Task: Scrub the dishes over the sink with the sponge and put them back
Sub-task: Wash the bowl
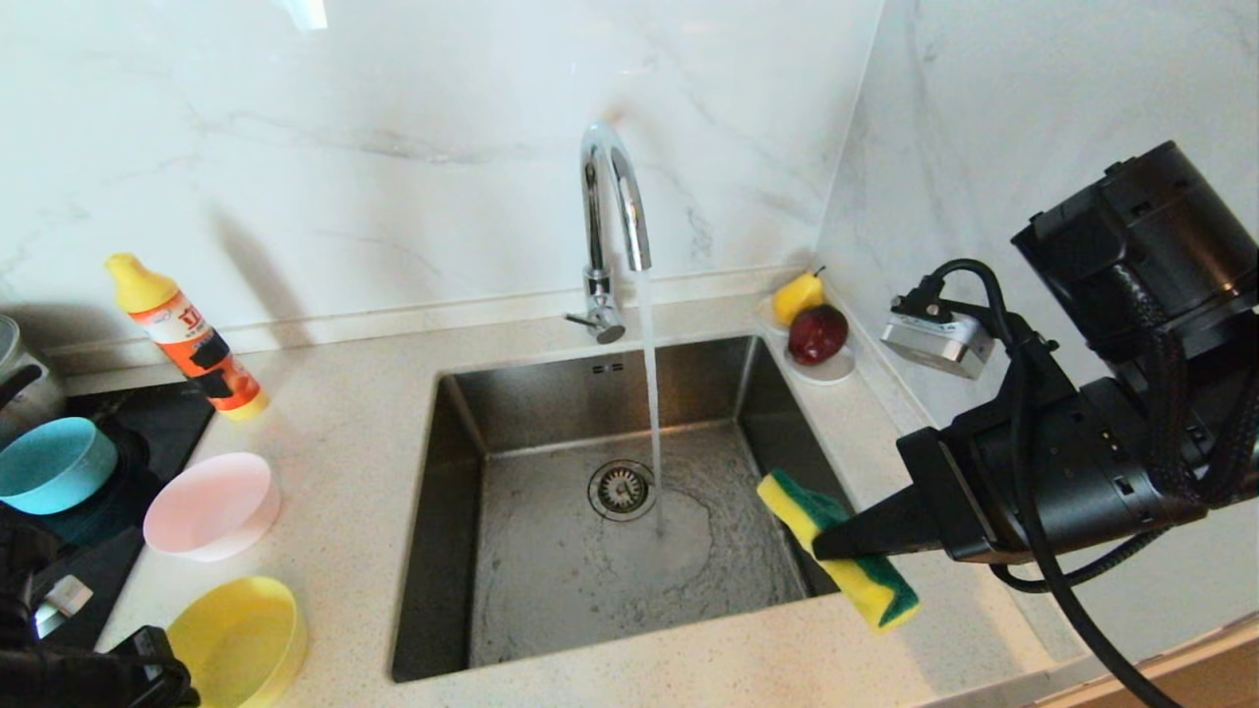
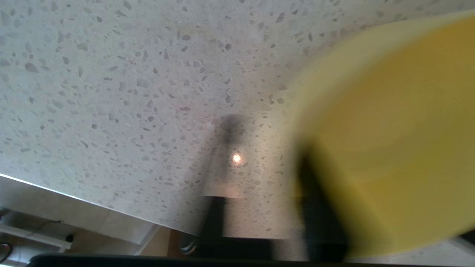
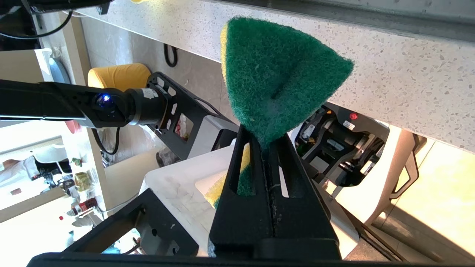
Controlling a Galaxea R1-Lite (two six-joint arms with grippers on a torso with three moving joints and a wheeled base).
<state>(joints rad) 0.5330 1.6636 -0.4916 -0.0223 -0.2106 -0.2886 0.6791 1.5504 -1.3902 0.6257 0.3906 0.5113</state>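
White marble-look walls back a speckled pale stone countertop with a square brushed stainless steel sink set into it; water runs from the chrome gooseneck faucet onto the basin floor beside the round drain strainer.

I read my right gripper as clamped on the flat rectangular sponge, yellow foam with a dark green scouring face. The sponge is pinched at its middle, both ends projecting past the fingers, hanging over the sink's right edge. In the right wrist view the green face bulges beyond the closed fingers.

My left gripper sits at the counter's near left corner. Its fingers straddle the rim of the small round yellow plastic bowl: one finger against the bowl wall, the other outside over bare counter. I record them as still closing on that rim.

Behind it stand the pale pink plastic bowl and the light blue plastic bowl, both untouched. An orange bottle with a yellow cap stands further back.
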